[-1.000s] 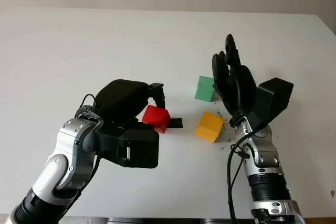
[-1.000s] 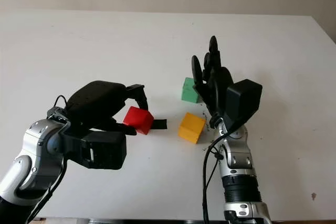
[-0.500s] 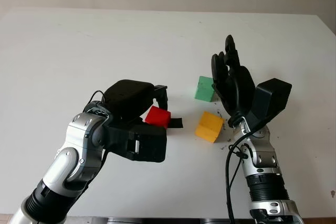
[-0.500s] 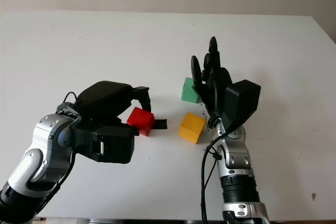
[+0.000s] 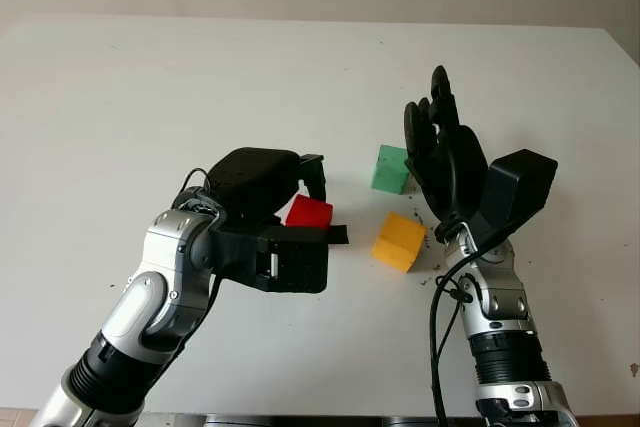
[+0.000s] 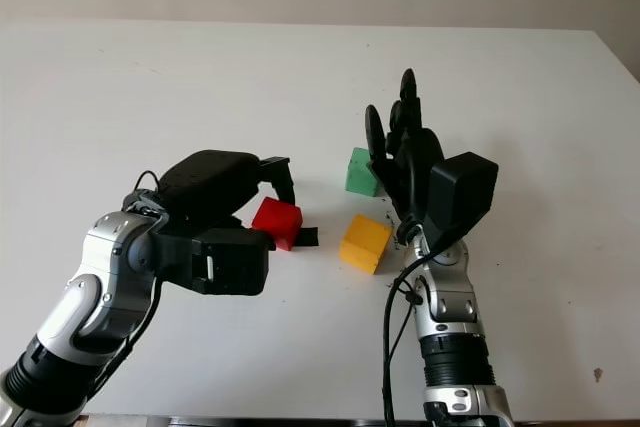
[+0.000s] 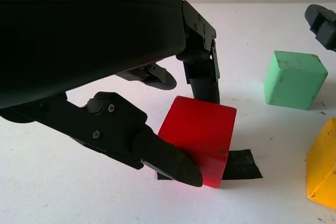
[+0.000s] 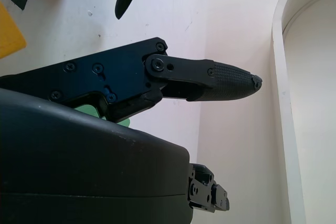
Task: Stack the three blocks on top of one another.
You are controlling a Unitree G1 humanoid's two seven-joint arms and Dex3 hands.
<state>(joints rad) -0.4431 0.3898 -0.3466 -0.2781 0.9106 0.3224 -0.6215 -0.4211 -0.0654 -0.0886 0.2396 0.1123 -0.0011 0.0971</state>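
Red block [image 7: 197,139] sits between your left hand's [image 5: 262,209] fingers [image 7: 202,74], pinched but tilted (one edge on black tape [image 7: 240,164]). Set it on the black tape and let go. Your right hand [image 5: 447,159] is open beside the green block [image 5: 391,168].

A plain red block [image 7: 197,138] sits on a black strip [image 7: 240,164] on the white table [image 5: 150,97]. To its right are a yellow block [image 5: 398,240], nearer, and a scuffed mint-green block [image 5: 391,168], farther. Both hands, left [image 5: 262,183] and right [image 5: 440,152], are black on silver-grey arms.
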